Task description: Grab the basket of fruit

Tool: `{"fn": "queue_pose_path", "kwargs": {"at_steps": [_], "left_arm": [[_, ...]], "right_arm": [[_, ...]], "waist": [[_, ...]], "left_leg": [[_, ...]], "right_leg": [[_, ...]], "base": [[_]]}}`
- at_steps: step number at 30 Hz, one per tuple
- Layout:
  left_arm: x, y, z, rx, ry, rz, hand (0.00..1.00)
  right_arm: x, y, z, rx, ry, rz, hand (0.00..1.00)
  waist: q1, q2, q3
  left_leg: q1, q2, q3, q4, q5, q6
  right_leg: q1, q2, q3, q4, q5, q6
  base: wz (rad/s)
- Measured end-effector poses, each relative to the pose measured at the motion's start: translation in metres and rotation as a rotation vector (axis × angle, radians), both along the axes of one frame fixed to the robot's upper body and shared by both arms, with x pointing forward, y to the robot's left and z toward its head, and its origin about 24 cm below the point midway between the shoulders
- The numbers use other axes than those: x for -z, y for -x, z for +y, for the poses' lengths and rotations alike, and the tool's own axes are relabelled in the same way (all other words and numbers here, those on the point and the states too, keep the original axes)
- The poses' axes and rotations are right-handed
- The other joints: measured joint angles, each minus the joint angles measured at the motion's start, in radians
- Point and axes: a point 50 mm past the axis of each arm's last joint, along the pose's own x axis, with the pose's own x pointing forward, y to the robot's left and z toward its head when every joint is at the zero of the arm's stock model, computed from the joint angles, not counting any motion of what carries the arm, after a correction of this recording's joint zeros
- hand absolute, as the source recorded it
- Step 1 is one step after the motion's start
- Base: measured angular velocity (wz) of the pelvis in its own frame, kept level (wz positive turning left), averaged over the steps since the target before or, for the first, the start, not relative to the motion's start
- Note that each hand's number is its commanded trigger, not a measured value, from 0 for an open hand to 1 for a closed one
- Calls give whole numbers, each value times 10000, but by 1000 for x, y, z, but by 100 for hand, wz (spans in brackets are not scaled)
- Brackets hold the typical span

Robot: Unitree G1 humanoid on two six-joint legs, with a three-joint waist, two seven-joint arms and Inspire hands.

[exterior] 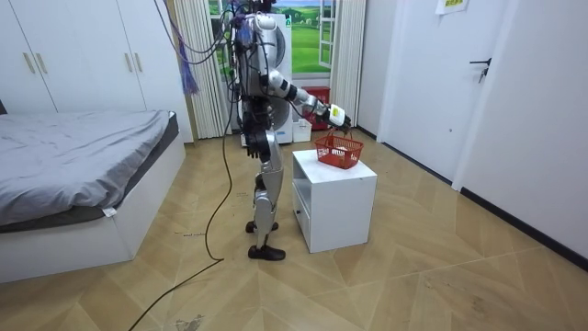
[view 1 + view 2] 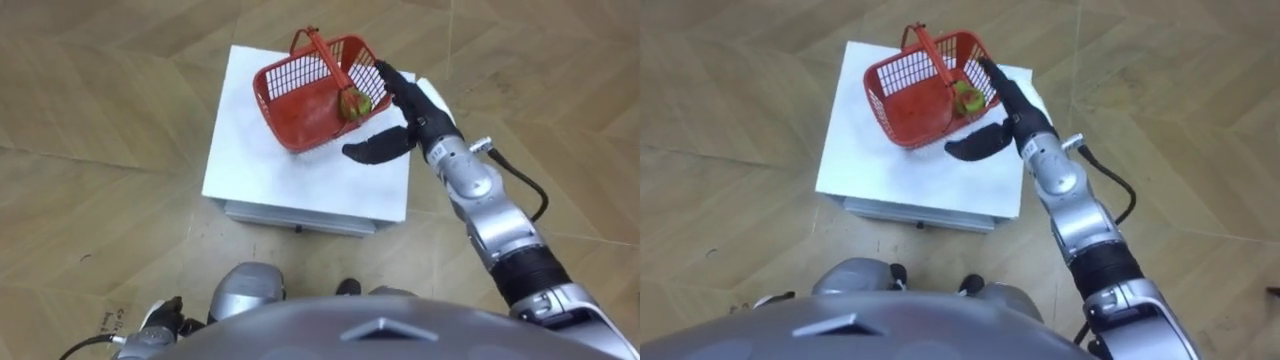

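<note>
Red basket (image 2: 305,105) on the far half of the white desk (image 2: 260,170), about midway between its left and right sides. One piece of fruit (image 2: 355,103) lies against its right wall. Your right robot hand (image 2: 418,118) hovers at the basket's right rim. Its fingers (image 2: 392,78) are straight and reach along the rim, and its thumb (image 2: 375,149) is spread wide below them over the desk top. The robot hand is apart and clamped on nothing. The fingertips do not touch the rim. Your left robot hand (image 1: 248,142) hangs at the robot's side, away from the desk, and it is open. In the room view the robot stands upright at the desk with the right arm stretched out over it.

Expect a light load, since this looks like thin plastic lattice with a single small fruit inside. The walls look stiff enough to keep their shape but would probably flex if you squeezed them. Smooth plastic may slide under straight fingers.

The handle (image 2: 322,58) stands upright across the basket and is the place to take hold. Curl the fingers under its top at mid-span so the basket hangs level. The fruit sits off to the right, so the basket may tip that way a little and the fruit may roll. With the basket this close to the far edge, a push could send it off the desk.
</note>
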Motion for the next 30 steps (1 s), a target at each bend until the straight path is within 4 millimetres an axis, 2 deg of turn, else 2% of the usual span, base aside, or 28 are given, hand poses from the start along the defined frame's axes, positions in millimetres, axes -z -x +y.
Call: {"fn": "queue_pose_path", "kwargs": {"at_steps": [4, 5, 7, 9, 10, 11, 12, 16, 20, 25, 27, 30], "left_arm": [[0, 0, -2, -34, -134, -104, 0], [0, 0, -2, -44, -131, -149, 0], [0, 0, -2, -163, -107, -221, 0], [0, 4, -3, -209, -98, -146, 0], [1, 6, -3, -230, -101, -105, 0], [1, 11, -4, -267, -114, 2, 0], [1, 14, -5, -287, -122, 64, 0], [1, 17, -7, -321, -124, 118, 0], [1, 17, -6, -367, -333, 0, 0], [0, 14, -4, -534, -527, -210, 0], [-1, 15, -2, -656, -577, -226, 0], [-1, 20, -2, -732, -580, -123, 0]], "right_arm": [[-5, 1, -3, 523, 69, -443, 0], [-10, 0, -4, 772, 50, -739, 0], [-15, 1, -10, 1314, -22, -1146, 0], [-20, 3, -19, 1993, -11, -1629, 0], [-20, 4, -22, 2177, 10, -1699, 0], [-19, 7, -27, 2569, 79, -1778, 0], [-17, 10, -34, 3026, 183, -1834, 0], [-12, 21, -50, 4044, 557, -1756, 0], [9, 41, -71, 4989, 1291, -991, 0], [36, 65, -85, 5647, 1860, 330, 0], [56, 82, -94, 5916, 2268, 1482, 0], [79, 109, -100, 6019, 2553, 3083, 0]], "waist": [[-110, 68, 31], [-241, 110, 45], [-320, 199, 4], [-414, 308, -71], [-467, 337, -79], [-573, 457, -72], [-680, 499, -122], [-1014, 569, -118], [-1379, 592, -104], [-1470, 583, -106], [-1566, 542, -138], [-1544, 525, -136]], "left_leg": [[124, 31, 159, -19, -46, 11], [142, 33, 195, -29, -47, 13], [198, 36, 245, -76, -49, 17], [413, 50, 401, -258, -44, 20], [499, 57, 446, -319, -43, 20], [645, 60, 451, -395, -44, 21], [720, 61, 488, -457, -44, 23], [898, 84, 708, -576, -38, 25], [1199, 93, 774, -797, -44, 23], [1436, 123, 999, -985, -48, 15], [1562, 138, 1018, -1050, -50, 8], [1707, 143, 1055, -1081, -62, -6]], "right_leg": [[56, 26, 154, -3, 2, 5], [51, 28, 188, -5, 9, 16], [59, 31, 233, -5, 11, 19], [116, 47, 369, -17, 12, 20], [169, 55, 407, -27, 12, 20], [261, 61, 414, -35, 11, 21], [270, 62, 426, -32, 8, 25], [293, 83, 528, -44, -14, 59], [547, 111, 573, -167, -16, 63], [588, 181, 890, -210, -19, 67], [692, 206, 902, -212, -28, 79], [820, 218, 910, -257, -37, 92]], "base": [[-13], [-9], [-9], [-19], [-17], [-11], [-10], [-16], [-5], [-17], [0], [0]]}}
